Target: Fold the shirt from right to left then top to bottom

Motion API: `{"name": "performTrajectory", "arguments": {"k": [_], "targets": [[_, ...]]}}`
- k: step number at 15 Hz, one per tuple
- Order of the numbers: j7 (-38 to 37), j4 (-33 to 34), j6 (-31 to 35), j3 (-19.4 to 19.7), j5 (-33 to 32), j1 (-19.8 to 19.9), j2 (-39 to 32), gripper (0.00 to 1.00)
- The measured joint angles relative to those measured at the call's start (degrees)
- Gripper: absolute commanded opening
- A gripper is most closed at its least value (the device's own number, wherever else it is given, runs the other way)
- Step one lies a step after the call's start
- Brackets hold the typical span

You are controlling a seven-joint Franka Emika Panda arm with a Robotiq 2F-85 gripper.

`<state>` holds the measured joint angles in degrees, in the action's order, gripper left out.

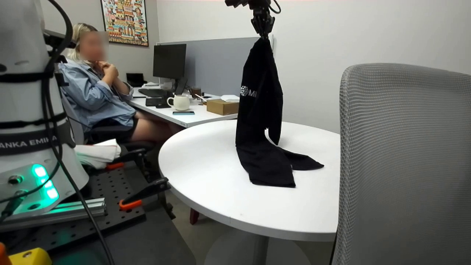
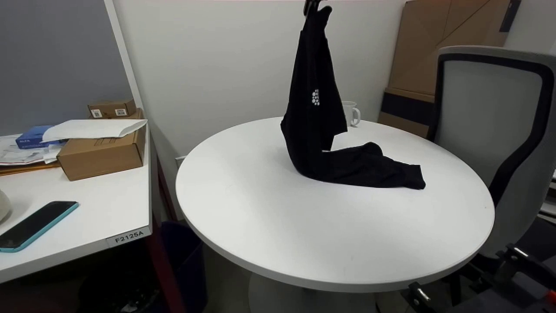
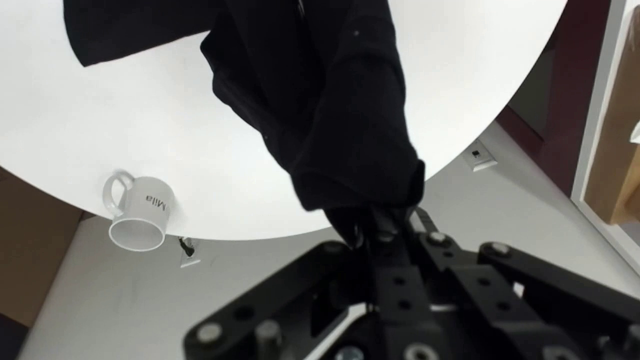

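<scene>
T-shirt (image 1: 258, 114) is partly hanging from the Robotiq gripper (image 1: 264, 36), which is pinching its gathered upper end (presumably light and soft); corners are probably offering the surest hold.

The table (image 2: 269, 234) is showing plain white. On and above the table, the shirt (image 1: 257, 116) is showing black, with white lettering and a cluster of white dots. Above the table, the gripper (image 1: 264, 36) is looking black. On the table, a mug (image 3: 144, 209) is showing white with dark letters. Beside the table, a chair (image 1: 404, 158) is displaying grey mesh. Well away from the table, a poster (image 1: 126, 22) is carrying a many-coloured pattern.
</scene>
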<state>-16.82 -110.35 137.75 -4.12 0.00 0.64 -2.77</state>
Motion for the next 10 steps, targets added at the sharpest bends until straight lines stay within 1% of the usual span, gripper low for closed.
{"name": "performTrajectory", "arguments": {"k": [3, 6, 10], "targets": [[0.01, 0.0, 1.91, 0.11, -0.01, -0.77, -4.05, 0.01], [1.18, -0.1, 2.07, 0.83, -0.01, -0.89, -5.98, 0.01], [3.97, -1.7, 2.07, 4.16, -0.02, 0.31, -6.25, 0.01]]}}
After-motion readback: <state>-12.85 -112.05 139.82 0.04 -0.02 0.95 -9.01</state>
